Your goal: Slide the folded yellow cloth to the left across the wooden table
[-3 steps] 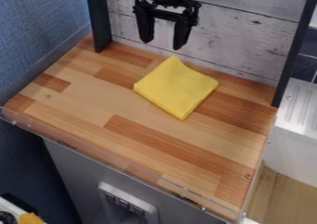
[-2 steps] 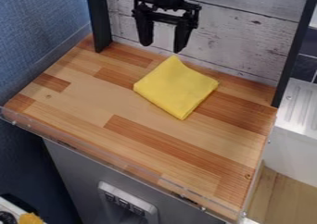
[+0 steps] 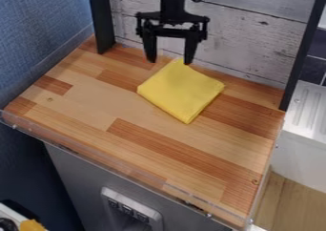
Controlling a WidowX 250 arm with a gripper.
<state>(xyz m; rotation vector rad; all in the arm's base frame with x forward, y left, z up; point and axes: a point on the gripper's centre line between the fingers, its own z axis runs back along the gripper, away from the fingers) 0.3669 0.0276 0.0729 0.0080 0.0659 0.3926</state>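
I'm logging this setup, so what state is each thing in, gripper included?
Gripper: open, nothing between its fingers, at the yellow cloth's far corner; contact can't be told.
Yellow cloth: folded into a rough square, lying on the wooden counter.
Yellow object at lower left: cut off by the view's edge, state unclear.

Lighting bright, even – source not visible; shadows faint on wooden worktop (image 3: 121, 151); pale sheen on white ribbed surface (image 3: 309, 111) – fine detail slightly soft
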